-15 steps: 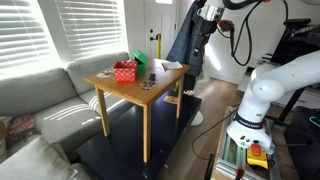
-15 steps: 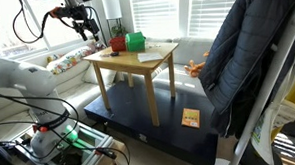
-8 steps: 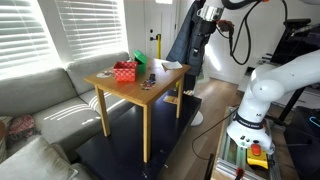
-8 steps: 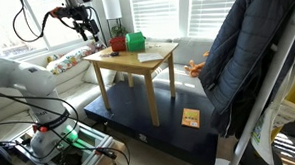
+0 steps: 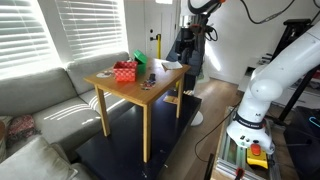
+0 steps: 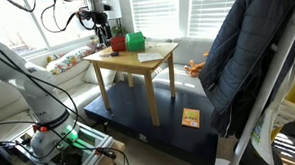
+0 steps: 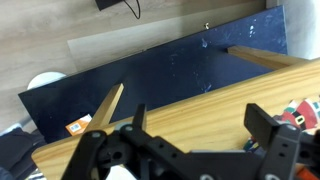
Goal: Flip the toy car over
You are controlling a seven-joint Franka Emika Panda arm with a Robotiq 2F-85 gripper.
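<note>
The toy car is a small dark object on the wooden table, near the edge in front of the red box. It is too small to tell which way up it lies. My gripper hangs open and empty above the far end of the table, apart from the car. In an exterior view the gripper is to the side of the red box. In the wrist view the gripper has its jaws spread wide over bare wood, with one black finger on the right.
A green object and a sheet of paper lie on the table. A grey sofa stands beside it, and a dark jacket hangs nearby. A dark mat lies under the table.
The arm has come down and in toward the table. The gripper now hangs lower, over the table's far end. Nothing on the table has moved.
</note>
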